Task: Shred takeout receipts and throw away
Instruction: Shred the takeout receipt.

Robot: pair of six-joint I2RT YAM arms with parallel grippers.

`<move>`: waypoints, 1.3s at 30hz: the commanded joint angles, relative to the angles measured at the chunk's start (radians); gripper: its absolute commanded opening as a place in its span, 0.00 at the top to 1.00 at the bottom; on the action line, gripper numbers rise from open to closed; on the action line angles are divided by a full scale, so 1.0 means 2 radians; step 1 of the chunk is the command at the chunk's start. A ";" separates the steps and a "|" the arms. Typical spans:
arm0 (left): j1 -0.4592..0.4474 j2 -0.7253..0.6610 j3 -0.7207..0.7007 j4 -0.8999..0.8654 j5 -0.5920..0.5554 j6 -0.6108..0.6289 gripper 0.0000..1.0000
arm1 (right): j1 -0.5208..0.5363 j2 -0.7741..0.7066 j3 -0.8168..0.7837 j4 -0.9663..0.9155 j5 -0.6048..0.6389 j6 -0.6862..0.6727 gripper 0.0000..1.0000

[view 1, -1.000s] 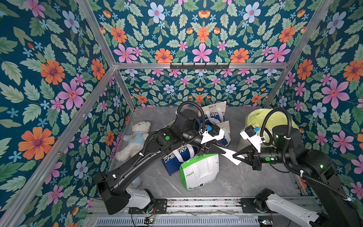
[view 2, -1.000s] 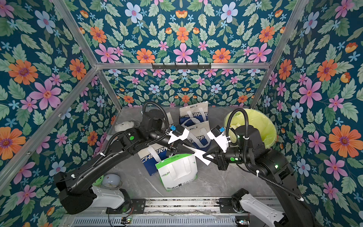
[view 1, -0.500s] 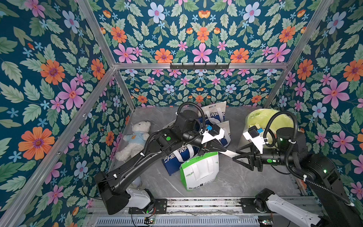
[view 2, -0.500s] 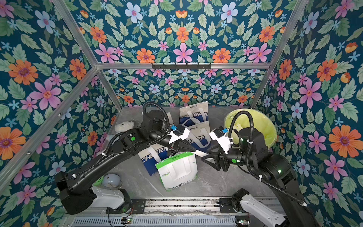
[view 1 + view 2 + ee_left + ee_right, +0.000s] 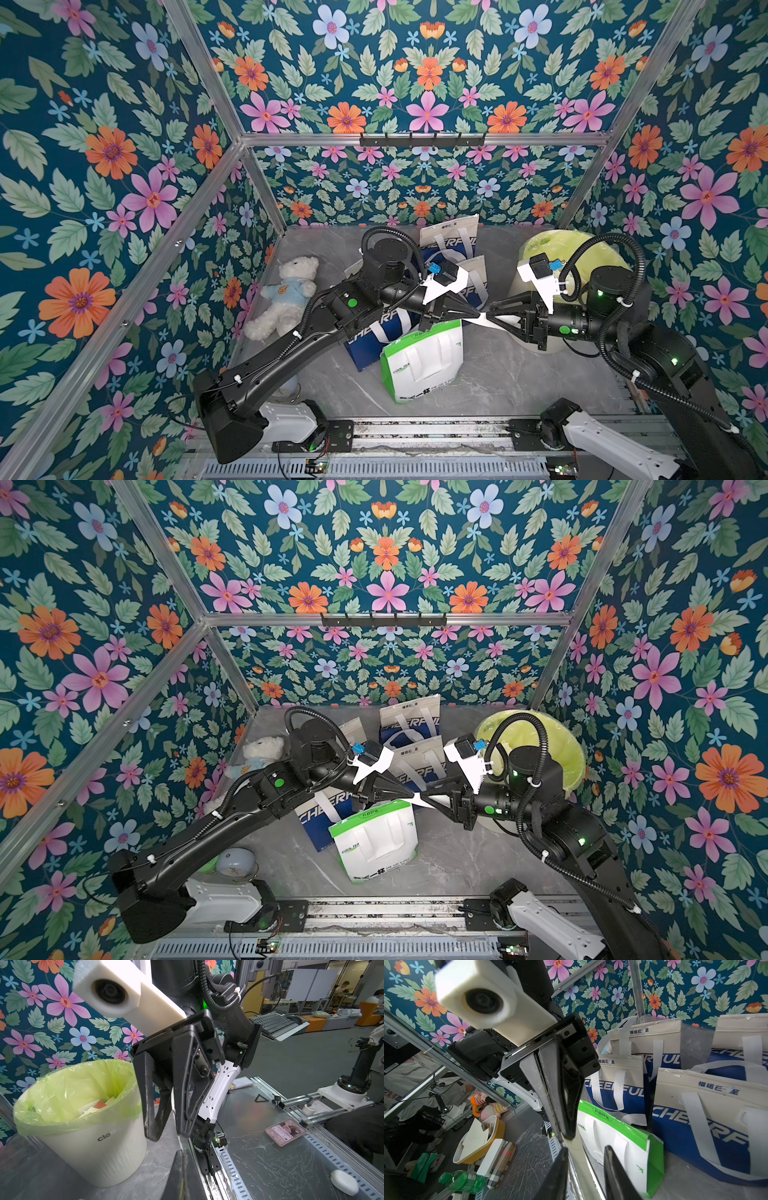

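takeout receipt (image 5: 484, 320), white strip: was pinched in the fully closed left gripper (image 5: 476, 311); right gripper (image 5: 491, 314) stood partly open, its jaws either side of the strip.

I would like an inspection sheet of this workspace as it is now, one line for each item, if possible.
Surface: grey marbled tabletop.
Job's things: one white receipt piece in the air between both end effectors; lined bin holds paper scraps.
Clutter: blue-and-white bags, green-and-white bag, teddy bear.
End effectors: left end effector shut on the receipt piece; right end effector open, fingers either side of it.
Cables: black hoses loop above both wrists, snagging nothing.
Surroundings: floral walls, hook rail.
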 commanded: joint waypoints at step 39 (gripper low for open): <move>0.000 -0.069 -0.132 0.331 -0.094 -0.149 1.00 | 0.005 0.074 0.000 -0.041 0.209 0.107 1.00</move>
